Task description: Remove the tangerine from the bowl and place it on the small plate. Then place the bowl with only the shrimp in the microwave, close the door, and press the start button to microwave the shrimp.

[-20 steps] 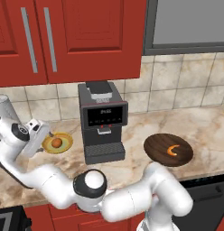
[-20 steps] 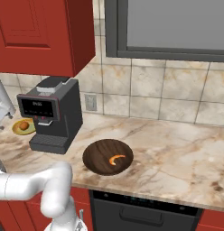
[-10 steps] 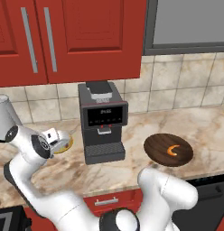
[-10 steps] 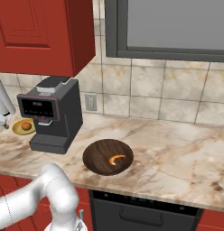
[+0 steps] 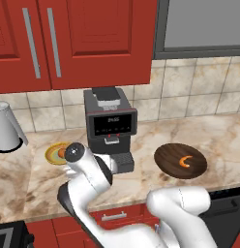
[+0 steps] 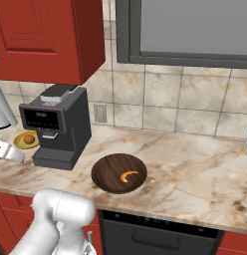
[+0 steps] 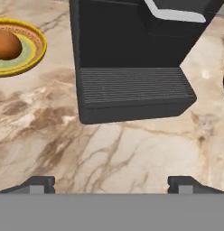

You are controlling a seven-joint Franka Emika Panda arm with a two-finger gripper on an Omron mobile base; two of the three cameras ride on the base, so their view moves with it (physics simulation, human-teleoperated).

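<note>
The tangerine [image 5: 61, 152] is now left on the small plate [image 5: 51, 155] near the counter's left end. The gripper [image 7: 111, 182], drawn back toward the coffee machine [image 5: 110, 125], is seen empty, fingers spread. The bowl [image 5: 181, 161], holding only the shrimp [image 5: 185, 161], is judged next.

**Setting: rendered home kitchen**

Red cabinet doors [image 5: 68, 43] with metal bar handles hang above a beige tiled backsplash [image 6: 185, 107]. Marble-patterned countertop [image 6: 195, 174] runs along the wall, red base cabinets under its front edge. Black coffee machine [image 5: 110, 127] stands at the back edge; white paper towel roll toward the left end. Wall outlet [image 6: 100, 113] beside the machine.
</note>
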